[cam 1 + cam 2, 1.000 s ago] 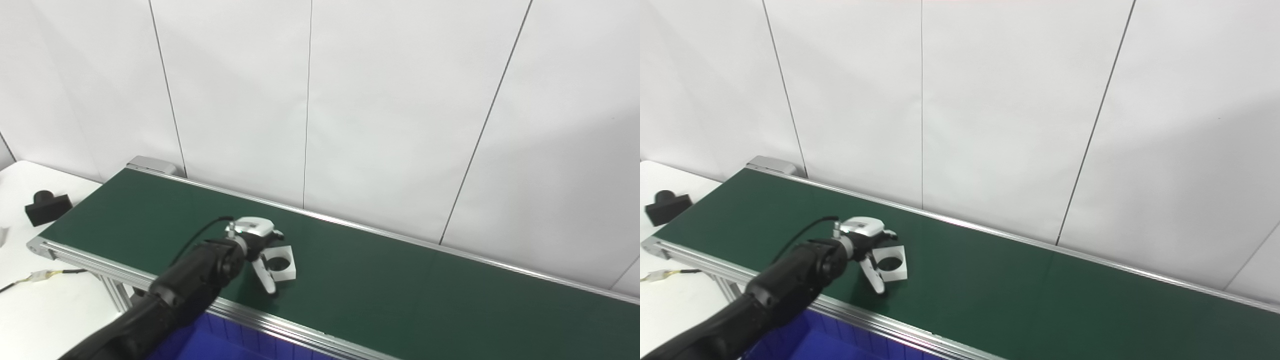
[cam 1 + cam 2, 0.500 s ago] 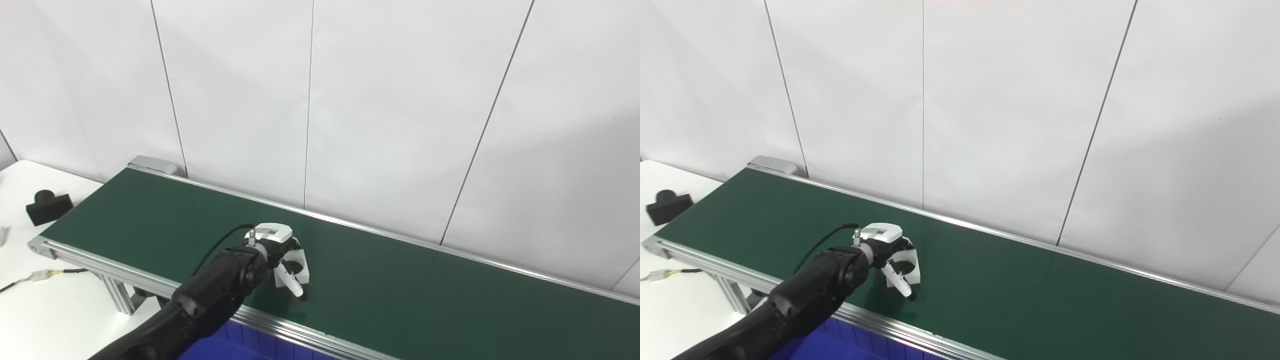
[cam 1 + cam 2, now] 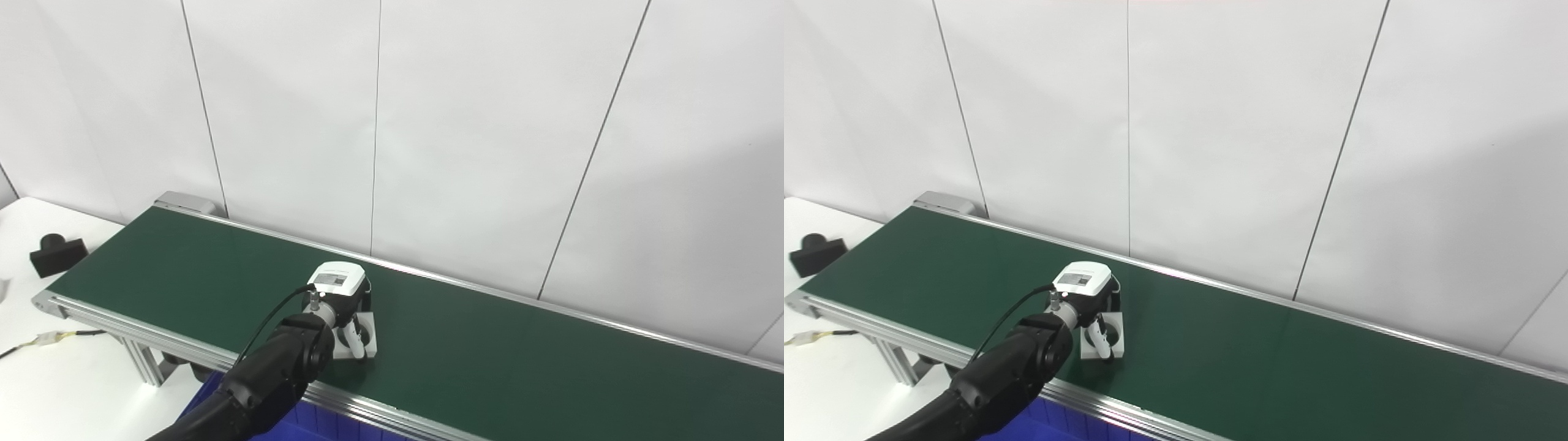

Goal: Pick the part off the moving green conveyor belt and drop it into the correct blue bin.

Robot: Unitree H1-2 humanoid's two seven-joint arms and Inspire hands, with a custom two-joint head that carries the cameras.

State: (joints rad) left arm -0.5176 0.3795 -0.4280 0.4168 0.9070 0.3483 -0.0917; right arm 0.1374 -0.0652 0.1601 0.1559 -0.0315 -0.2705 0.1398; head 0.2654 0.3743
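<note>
A white block part with a round hole lies on the green conveyor belt, near its front rail. My left hand hangs right over it with its white back plate upward. The thumb crosses the part's near side and dark fingers go down behind it, so the hand is shut on the part. The part's underside still looks to touch the belt. A blue bin shows below the front rail, mostly hidden by my left arm. My right hand is not in view.
A black part sits on the white table left of the belt's end. A cable with a connector lies on that table. A white panelled wall stands close behind the belt.
The left hand followed the part to the right along the belt, turned its back plate upward and closed thumb and fingers around the part. The part has stopped drifting in the last half second.
</note>
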